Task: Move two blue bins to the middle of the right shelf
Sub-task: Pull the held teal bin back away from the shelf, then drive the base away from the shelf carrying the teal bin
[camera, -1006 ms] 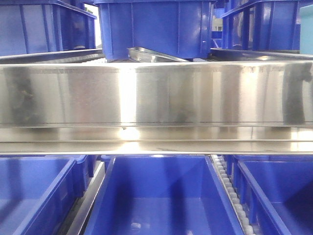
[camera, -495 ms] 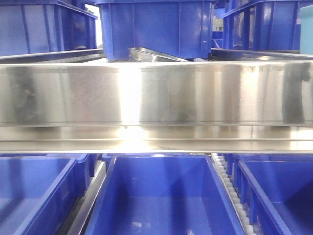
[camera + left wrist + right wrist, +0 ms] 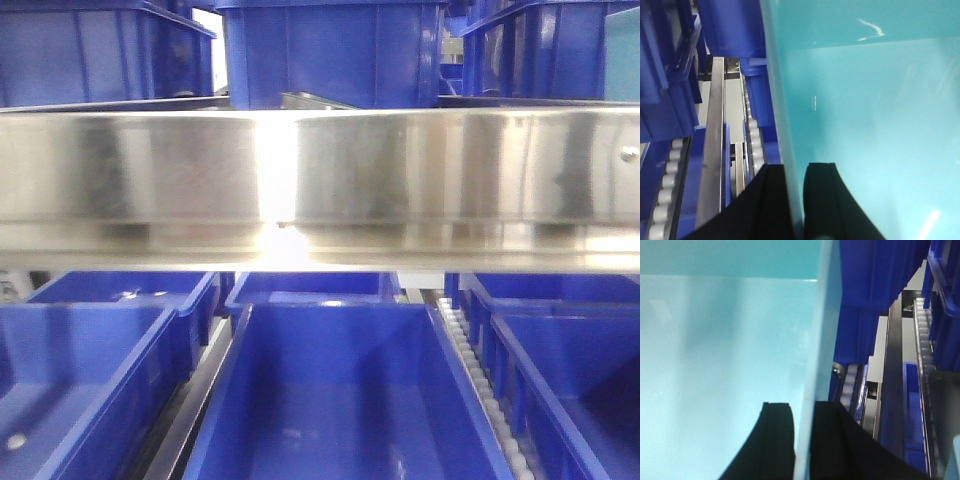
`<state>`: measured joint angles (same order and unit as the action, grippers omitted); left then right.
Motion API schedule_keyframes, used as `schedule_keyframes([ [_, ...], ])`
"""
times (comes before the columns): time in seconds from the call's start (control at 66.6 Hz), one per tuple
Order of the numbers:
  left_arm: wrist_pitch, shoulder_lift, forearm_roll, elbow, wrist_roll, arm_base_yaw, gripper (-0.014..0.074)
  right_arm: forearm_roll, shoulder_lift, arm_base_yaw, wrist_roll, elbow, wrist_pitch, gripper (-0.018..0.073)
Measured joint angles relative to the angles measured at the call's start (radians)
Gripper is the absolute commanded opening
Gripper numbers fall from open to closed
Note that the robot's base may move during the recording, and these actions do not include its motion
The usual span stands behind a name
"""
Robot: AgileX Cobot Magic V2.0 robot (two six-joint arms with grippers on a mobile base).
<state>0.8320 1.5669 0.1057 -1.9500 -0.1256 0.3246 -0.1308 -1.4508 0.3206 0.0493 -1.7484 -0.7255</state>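
Steel beam (image 3: 400, 180) spans the front view, sitting higher in frame than a second ago. A further row of blue bins (image 3: 320, 292) now shows beneath it. We read that as the base backing off or the camera dropping: load in transit.

Our left gripper (image 3: 796, 172) pinches one wall of the teal bin (image 3: 870, 125), and our right gripper (image 3: 802, 410) pinches the opposite wall. The bin hangs between both arms beside the roller lanes (image 3: 754, 145). We judge it not yet on the right shelf's middle level.
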Motion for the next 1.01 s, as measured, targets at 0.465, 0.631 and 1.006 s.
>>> schedule_keyframes([
  [0.465,0.000,-0.005,0.002,0.000,0.000,0.000,-0.0111,-0.002,0.000,0.000,0.000,0.000,0.005,-0.0153],
  [0.631,0.000,-0.005,0.002,0.000,0.000,0.000,-0.0111,-0.002,0.000,0.000,0.000,0.000,0.005,-0.0153],
  [1.006,-0.002,-0.005,0.002,0.000,0.000,0.000,-0.0111,-0.002,-0.002,0.000,0.000,0.000,0.005,-0.0153],
])
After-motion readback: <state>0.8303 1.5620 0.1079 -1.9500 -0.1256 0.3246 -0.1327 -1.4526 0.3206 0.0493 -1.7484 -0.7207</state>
